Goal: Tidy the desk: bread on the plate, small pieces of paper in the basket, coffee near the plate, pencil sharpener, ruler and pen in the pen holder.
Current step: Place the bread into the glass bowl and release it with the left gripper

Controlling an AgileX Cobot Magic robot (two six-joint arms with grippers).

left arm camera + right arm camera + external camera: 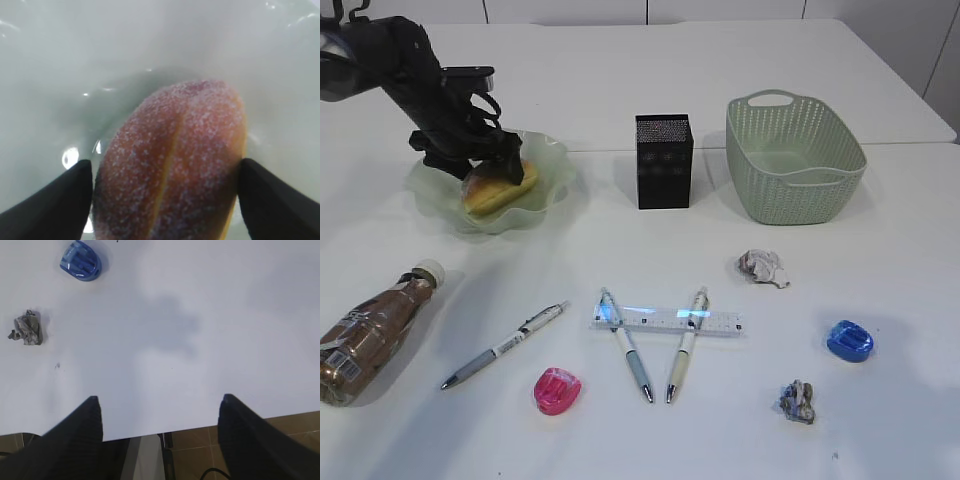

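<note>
The sugar-dusted bread (500, 190) lies in the pale green plate (548, 160). My left gripper (488, 168) is lowered over it, open. In the left wrist view the bread (175, 150) fills the gap of the left gripper (166, 162), a black finger close on each side, with the plate (150, 40) beneath. My right gripper (160, 397) hangs open and empty over the desk's front edge (200, 427). The coffee (370, 335) lies on its side at the left. The ruler (720, 322) rests across two pens (630, 355) (682, 355).
A third pen (505, 345) lies left of a pink pencil sharpener (558, 390); a blue pencil sharpener (849, 341) (80, 261) sits right. Two small pieces of paper (763, 267) (798, 401) lie in front of the basket (760, 180). The pen holder (664, 160) stands centre back.
</note>
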